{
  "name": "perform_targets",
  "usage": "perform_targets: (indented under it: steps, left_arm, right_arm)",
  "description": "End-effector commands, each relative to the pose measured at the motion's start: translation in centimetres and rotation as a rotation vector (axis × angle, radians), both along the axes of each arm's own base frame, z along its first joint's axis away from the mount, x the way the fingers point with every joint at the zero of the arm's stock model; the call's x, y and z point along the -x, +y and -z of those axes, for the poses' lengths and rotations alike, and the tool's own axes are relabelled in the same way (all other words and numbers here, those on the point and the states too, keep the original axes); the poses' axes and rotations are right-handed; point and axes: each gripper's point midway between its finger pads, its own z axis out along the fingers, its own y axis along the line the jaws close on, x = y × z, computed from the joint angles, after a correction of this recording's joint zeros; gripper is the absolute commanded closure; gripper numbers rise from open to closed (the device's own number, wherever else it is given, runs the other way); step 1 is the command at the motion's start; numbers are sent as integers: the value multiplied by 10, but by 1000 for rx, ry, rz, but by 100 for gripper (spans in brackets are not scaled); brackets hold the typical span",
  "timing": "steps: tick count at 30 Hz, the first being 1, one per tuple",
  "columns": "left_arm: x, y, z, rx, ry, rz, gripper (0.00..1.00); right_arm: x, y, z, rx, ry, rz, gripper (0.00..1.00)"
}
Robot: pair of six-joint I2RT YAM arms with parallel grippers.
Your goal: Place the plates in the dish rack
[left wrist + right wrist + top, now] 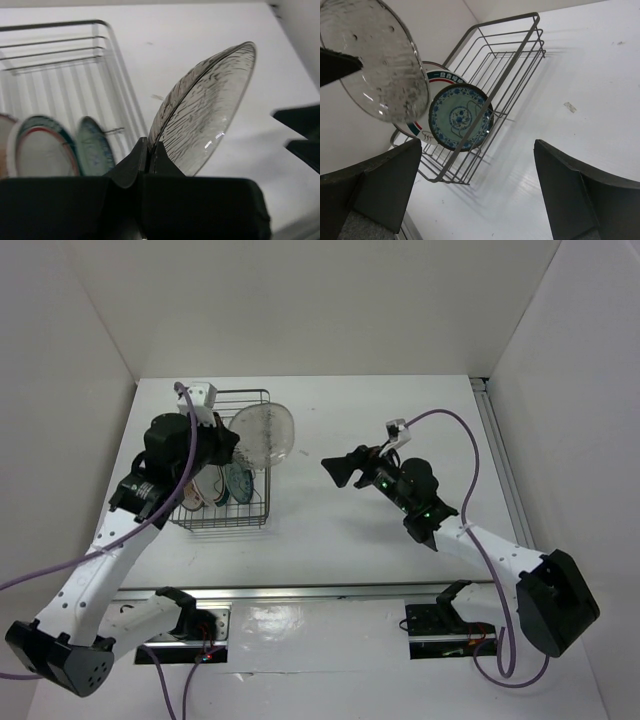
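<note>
My left gripper point(228, 446) is shut on the rim of the greyish-beige plate point(264, 434), holding it tilted on edge above the far right part of the dish rack point(250, 400). In the left wrist view the jaws point(150, 152) pinch the plate's point(205, 110) lower rim. Three plates stand in the rack's near end: teal point(238, 481), white with blue-and-red rings point(213, 488), and one with orange point(193, 499). My right gripper point(338, 469) is open and empty, right of the rack. Its wrist view shows the held plate point(375, 60), the teal plate point(460, 117) and the rack point(510, 65).
The rack's far half point(55, 55) holds only bare wires. White walls enclose the table on three sides. A metal rail point(495, 450) runs along the table's right edge. A small scrap point(569, 107) lies on the table right of the rack.
</note>
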Motion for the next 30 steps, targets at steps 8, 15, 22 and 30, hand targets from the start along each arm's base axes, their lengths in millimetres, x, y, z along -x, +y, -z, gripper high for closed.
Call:
perform_targets:
  steps: [8,15,22,30]
  left_arm:
    - [-15,95,2,-256,108,-518,100]
    - [-14,104,2,-315,187,-574,100]
    - [-17,107,-37,-408,258,-579,100]
    - [-14,100,-28,-491,366,-535,100]
  right_arm:
    - [-2,-24,13,39,14,54,0]
    - [-1,-35,20,36,28,55,0]
    - [-7,-49,22,24,47,75,0]
    - [-7,-53,21,21,61,73,0]
